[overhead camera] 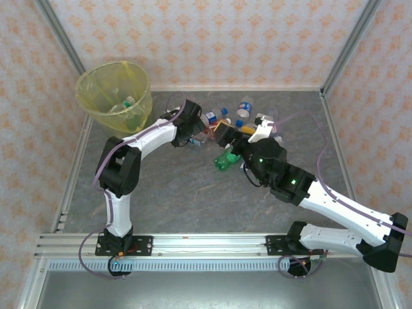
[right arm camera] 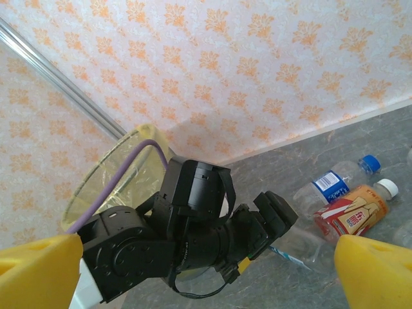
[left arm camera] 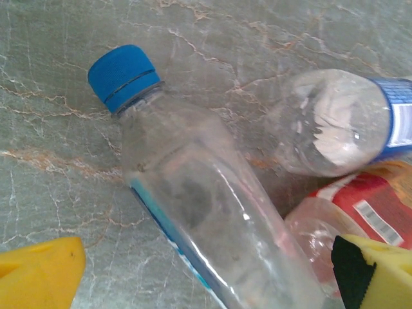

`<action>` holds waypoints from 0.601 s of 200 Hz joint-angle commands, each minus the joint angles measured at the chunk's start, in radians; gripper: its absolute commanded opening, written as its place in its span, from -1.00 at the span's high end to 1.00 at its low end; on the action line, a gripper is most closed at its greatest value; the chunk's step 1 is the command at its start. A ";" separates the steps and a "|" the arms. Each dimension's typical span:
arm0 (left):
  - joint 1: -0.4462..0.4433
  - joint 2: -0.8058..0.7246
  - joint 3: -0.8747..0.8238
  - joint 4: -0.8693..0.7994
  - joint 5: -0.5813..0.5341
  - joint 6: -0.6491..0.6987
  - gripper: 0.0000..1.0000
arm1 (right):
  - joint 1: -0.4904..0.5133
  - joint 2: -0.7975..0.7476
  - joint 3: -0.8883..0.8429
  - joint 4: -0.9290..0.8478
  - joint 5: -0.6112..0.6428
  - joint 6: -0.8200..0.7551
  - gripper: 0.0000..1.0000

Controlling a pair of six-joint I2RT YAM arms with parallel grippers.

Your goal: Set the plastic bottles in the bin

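Note:
A clear plastic bottle [left arm camera: 212,212] with a blue cap [left arm camera: 123,76] lies on the marble table between the yellow fingertips [left arm camera: 40,273] of my left gripper [left arm camera: 206,280]. The jaws stand open, wide of the bottle on both sides. Beside it lie a blue-labelled clear bottle [left arm camera: 335,122] and a red-labelled one [left arm camera: 360,212]. From above, my left gripper [overhead camera: 195,138] is at the left end of the bottle pile [overhead camera: 241,116], just right of the yellow-lined bin [overhead camera: 112,93]. My right gripper [right arm camera: 207,273] is open and empty, facing the left wrist. A green bottle [overhead camera: 226,161] lies beneath it.
The bin [right arm camera: 109,180] holds a few bottles [overhead camera: 125,106]. A blue-labelled bottle [right arm camera: 335,183] and an orange-red labelled bottle [right arm camera: 351,212] lie near the back wall. Patterned walls and metal posts enclose the table. The two wrists are close together.

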 commanded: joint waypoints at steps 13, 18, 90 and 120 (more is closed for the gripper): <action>0.015 0.053 0.053 -0.039 0.003 -0.042 -0.99 | 0.005 -0.025 -0.028 0.011 0.040 -0.028 -0.99; 0.016 0.060 0.056 -0.037 0.006 -0.044 -0.99 | 0.005 -0.023 -0.029 0.011 0.042 -0.029 -0.99; 0.027 0.088 0.026 -0.025 0.045 -0.022 -0.96 | 0.004 -0.012 -0.028 0.024 0.045 -0.047 -0.99; 0.027 0.053 -0.017 -0.033 0.041 0.029 -0.94 | 0.004 -0.004 -0.026 0.029 0.034 -0.044 -0.99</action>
